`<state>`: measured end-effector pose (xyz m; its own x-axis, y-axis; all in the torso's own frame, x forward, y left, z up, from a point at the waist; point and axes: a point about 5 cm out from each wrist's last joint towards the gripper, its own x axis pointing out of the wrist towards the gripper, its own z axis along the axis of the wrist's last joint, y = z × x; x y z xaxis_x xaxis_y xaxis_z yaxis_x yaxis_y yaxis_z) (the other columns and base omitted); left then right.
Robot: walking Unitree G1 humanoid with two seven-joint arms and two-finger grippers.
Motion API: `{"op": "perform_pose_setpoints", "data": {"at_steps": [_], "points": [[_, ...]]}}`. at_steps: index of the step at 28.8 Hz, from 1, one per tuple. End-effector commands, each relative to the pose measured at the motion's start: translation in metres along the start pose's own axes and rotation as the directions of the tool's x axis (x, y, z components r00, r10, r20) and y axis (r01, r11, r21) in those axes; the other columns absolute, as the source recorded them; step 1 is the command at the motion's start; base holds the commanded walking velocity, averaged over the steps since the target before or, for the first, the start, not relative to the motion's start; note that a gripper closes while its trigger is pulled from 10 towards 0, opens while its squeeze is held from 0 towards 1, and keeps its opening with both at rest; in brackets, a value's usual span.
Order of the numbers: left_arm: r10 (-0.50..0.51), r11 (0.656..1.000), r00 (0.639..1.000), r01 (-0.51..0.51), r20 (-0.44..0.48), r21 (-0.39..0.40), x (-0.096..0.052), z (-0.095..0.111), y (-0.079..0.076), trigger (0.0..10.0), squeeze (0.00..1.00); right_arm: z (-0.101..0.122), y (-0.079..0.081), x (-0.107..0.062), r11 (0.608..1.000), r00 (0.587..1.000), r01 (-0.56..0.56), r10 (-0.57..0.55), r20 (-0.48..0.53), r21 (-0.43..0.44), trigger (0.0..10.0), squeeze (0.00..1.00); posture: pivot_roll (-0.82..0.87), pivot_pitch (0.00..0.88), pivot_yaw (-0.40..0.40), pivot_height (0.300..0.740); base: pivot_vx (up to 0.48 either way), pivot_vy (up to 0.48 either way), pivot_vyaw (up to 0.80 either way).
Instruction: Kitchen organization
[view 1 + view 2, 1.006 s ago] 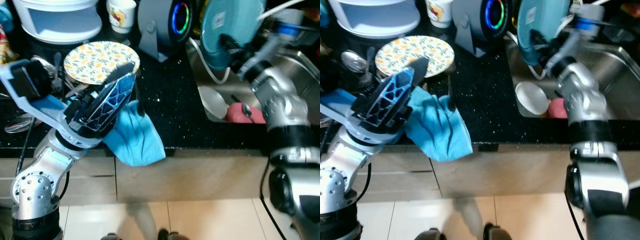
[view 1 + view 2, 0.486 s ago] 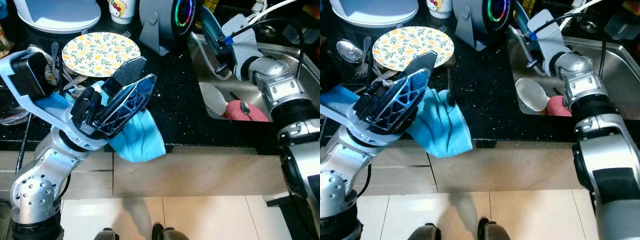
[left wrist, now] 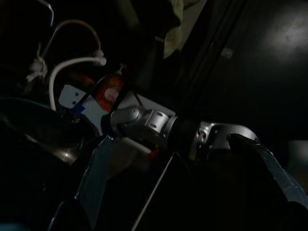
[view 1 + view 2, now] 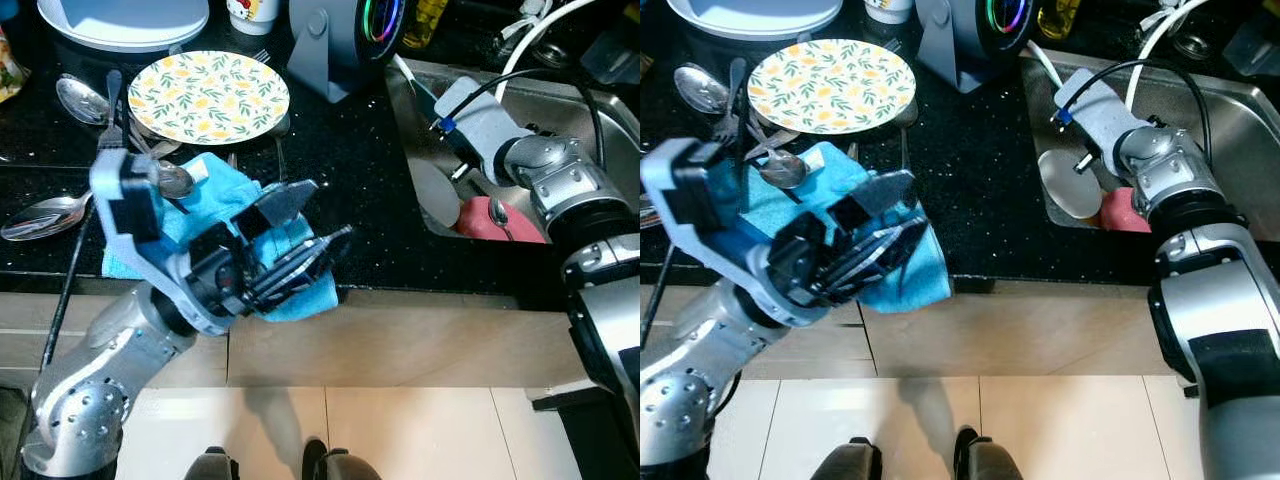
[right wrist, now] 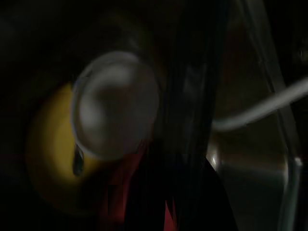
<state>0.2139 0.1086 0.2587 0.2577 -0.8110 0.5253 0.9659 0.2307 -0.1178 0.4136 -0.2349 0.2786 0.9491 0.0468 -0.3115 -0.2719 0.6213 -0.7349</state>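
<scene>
while our right gripper (image 4: 1072, 172) reaches into the sink (image 4: 1230, 130) over the white bowl (image 4: 1065, 186), fingers hidden so we cannot tell their state, our left gripper (image 4: 305, 235) hovers spread apart above the blue cloth (image 4: 215, 200); swinging could drag it off the counter (image 4: 350, 190).

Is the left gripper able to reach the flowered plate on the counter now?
Probably yes. The left gripper hovers over the blue cloth, and the flowered plate lies just beyond it with nothing on top.
</scene>
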Motion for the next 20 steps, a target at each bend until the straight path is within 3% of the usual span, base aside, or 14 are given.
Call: {"op": "perform_pose_setpoints", "data": {"at_steps": [1, 2, 5, 6, 7, 8, 9, 10, 11, 12, 13, 17, 20], "points": [[-0.014, 1.000, 1.000, 0.014, -0.026, 0.008, 0.001, -0.005, -0.006, 10.0, 0.00, -0.019, -0.006, -0.002, 0.998, 0.994, 0.065, -0.066, -0.092, -0.019, 0.0, 0.00, 0.14, 0.227, -0.177, 0.740, 0.000, 0.000, 0.00], [-0.014, 1.000, 1.000, 0.014, -0.027, 0.007, 0.001, -0.005, -0.007, 10.0, 0.00, -0.022, -0.007, -0.002, 0.996, 0.990, 0.080, -0.083, -0.111, -0.032, 0.5, 0.00, 0.14, 0.230, -0.177, 0.740, 0.000, 0.000, 0.00], [-0.014, 1.000, 1.000, 0.014, -0.028, 0.006, 0.001, -0.006, -0.007, 10.0, 0.00, -0.023, -0.007, -0.002, 0.995, 0.988, 0.090, -0.094, -0.125, -0.043, 0.6, 0.00, 0.14, 0.231, -0.176, 0.740, 0.000, 0.000, 0.00], [-0.013, 1.000, 0.999, 0.013, -0.029, 0.008, 0.001, -0.006, -0.008, 10.0, 0.00, -0.024, -0.007, -0.002, 0.994, 0.986, 0.093, -0.100, -0.137, -0.055, 1.3, 0.00, 0.14, 0.232, -0.176, 0.740, 0.000, 0.000, 0.00], [-0.013, 1.000, 0.999, 0.013, -0.029, 0.008, 0.001, -0.006, -0.008, 10.0, 0.00, -0.024, -0.007, -0.002, 0.994, 0.986, 0.093, -0.100, -0.137, -0.055, 1.3, 0.00, 0.14, 0.232, -0.176, 0.740, 0.000, 0.000, 0.00], [-0.012, 1.000, 0.999, 0.013, -0.031, 0.014, 0.001, -0.006, -0.008, 10.0, 0.00, -0.026, -0.003, -0.001, 0.993, 0.982, 0.078, -0.092, -0.163, -0.090, 3.2, 0.00, 0.14, 0.234, -0.176, 0.740, 0.000, 0.000, 0.00], [-0.012, 1.000, 0.999, 0.013, -0.031, 0.014, 0.001, -0.006, -0.008, 10.0, 0.00, -0.026, -0.003, -0.001, 0.993, 0.982, 0.078, -0.092, -0.163, -0.090, 3.2, 0.00, 0.14, 0.234, -0.176, 0.740, 0.000, 0.000, 0.00], [-0.012, 1.000, 0.999, 0.012, -0.030, 0.023, 0.000, -0.006, -0.008, 10.0, 0.00, -0.026, 0.005, 0.002, 0.992, 0.981, 0.044, -0.065, -0.180, -0.121, 4.4, 0.00, 0.14, 0.237, -0.176, 0.740, 0.000, 0.000, 0.00], [-0.012, 1.000, 0.999, 0.012, -0.030, 0.023, 0.000, -0.006, -0.008, 10.0, 0.00, -0.026, 0.005, 0.002, 0.992, 0.981, 0.044, -0.065, -0.180, -0.121, 4.4, 0.00, 0.14, 0.237, -0.176, 0.740, 0.000, 0.000, 0.00], [-0.012, 0.999, 1.000, 0.013, -0.029, 0.030, 0.000, -0.005, -0.008, 10.0, 0.00, -0.025, 0.014, 0.006, 0.991, 0.982, 0.003, -0.029, -0.189, -0.133, 8.2, 0.00, 0.14, 0.238, -0.179, 0.740, 0.000, 0.000, 0.00], [-0.014, 0.999, 1.000, 0.015, -0.027, 0.038, 0.001, -0.005, -0.009, 10.0, 0.00, -0.024, 0.025, 0.010, 0.989, 0.981, -0.047, 0.020, -0.194, -0.138, 10.0, 0.00, 0.14, 0.244, -0.181, 0.740, 0.000, 0.000, 0.00], [-0.017, 0.999, 1.000, 0.018, -0.022, 0.047, 0.003, -0.005, -0.011, 10.0, 0.00, -0.023, 0.047, 0.015, 0.979, 0.973, -0.148, 0.119, -0.198, -0.140, 10.0, 0.00, 0.15, 0.249, -0.184, 0.740, 0.000, 0.000, 0.00], [-0.019, 0.999, 1.000, 0.020, -0.020, 0.050, 0.003, -0.005, -0.012, 10.0, 0.00, -0.018, 0.051, 0.016, 0.975, 0.971, -0.187, 0.165, -0.173, -0.123, 10.0, 0.00, 0.16, 0.251, -0.182, 0.740, 0.000, 0.000, 0.00]]}}
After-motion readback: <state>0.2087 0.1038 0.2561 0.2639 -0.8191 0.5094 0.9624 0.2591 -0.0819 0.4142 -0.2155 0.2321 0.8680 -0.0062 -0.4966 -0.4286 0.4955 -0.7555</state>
